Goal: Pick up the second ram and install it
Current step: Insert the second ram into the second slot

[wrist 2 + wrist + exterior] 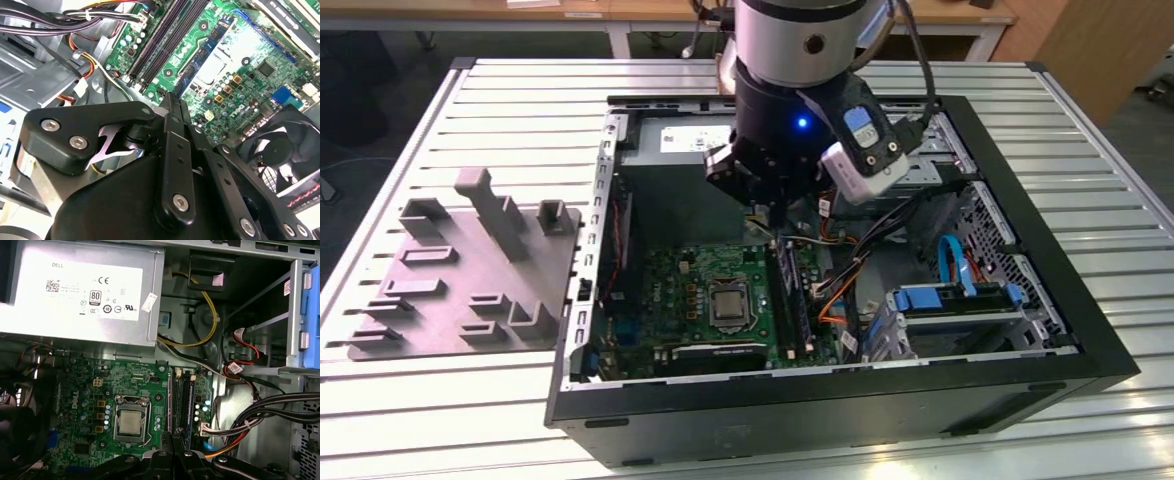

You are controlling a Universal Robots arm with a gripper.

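Near the top of the open computer case (827, 415), over the motherboard (680, 290), the gripper (172, 97) looks clamped on the second ram (200, 57), just beside the memory slots (167, 37) (on their processor socket (215, 65) side). Seating it well calls for a level stick, squared over one slot and pressed evenly.

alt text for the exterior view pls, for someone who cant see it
A robot arm reaches down into an open computer case lying on a slatted metal table, its gripper above the memory slots of the motherboard, beside the processor socket. A grey fixture plate sits on the table at the exterior view's left.
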